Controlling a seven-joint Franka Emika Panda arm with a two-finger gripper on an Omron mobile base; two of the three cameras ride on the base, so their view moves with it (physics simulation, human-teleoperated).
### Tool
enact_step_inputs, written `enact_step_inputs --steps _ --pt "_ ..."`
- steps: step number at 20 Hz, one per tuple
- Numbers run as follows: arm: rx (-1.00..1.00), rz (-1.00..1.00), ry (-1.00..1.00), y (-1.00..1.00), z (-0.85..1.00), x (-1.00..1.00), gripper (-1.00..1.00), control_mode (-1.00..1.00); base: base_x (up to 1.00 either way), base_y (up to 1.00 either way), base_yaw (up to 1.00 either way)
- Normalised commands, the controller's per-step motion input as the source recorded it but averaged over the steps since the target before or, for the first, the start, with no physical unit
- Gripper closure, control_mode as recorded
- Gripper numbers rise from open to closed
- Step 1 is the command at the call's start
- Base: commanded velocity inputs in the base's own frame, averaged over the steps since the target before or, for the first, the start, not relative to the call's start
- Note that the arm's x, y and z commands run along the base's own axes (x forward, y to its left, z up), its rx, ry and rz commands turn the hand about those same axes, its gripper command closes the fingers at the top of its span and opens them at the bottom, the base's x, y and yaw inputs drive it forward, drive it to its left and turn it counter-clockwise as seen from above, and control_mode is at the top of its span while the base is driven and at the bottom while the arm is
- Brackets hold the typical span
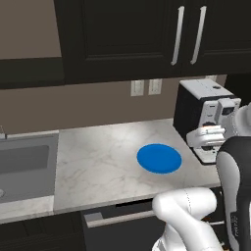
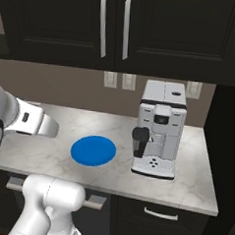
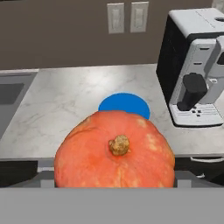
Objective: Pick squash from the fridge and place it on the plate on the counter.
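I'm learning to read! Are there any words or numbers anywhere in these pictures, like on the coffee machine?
No readable words or numbers anywhere.
Coffee machine: small dark marks on its front tray, too small and blurred to read.
Wall outlets: plain, no writing.
Blue plate, squash, counter and cabinets: no labels.

Kitchen: marbled counter (image 1: 98,147), sink (image 1: 22,164), coffee machine (image 2: 158,129), dark cabinets (image 2: 115,26), wall outlets (image 3: 127,17).

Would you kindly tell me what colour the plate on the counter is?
Bright blue; the plate shows best in the right base view, on the marbled counter.
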Motion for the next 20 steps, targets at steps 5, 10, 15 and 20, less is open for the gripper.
enact_step_inputs --steps 5,10,15,20 --pt "-0.01 0.0 0.07 0.0 -0.59 0.54 1.0 -1.0 0.0 0.0 0.0" --pt "-0.01 0.0 0.14 0.0 -0.47 0.47 1.0 -1.0 0.0 0.0 0.0" --pt "0.0 0.0 0.24 0.0 -0.2 0.4 1.0 -1.0 0.0 0.0 0.0" --pt "0.0 0.0 0.18 0.0 -0.15 0.46 1.0 -1.0 0.0 0.0 0.0"
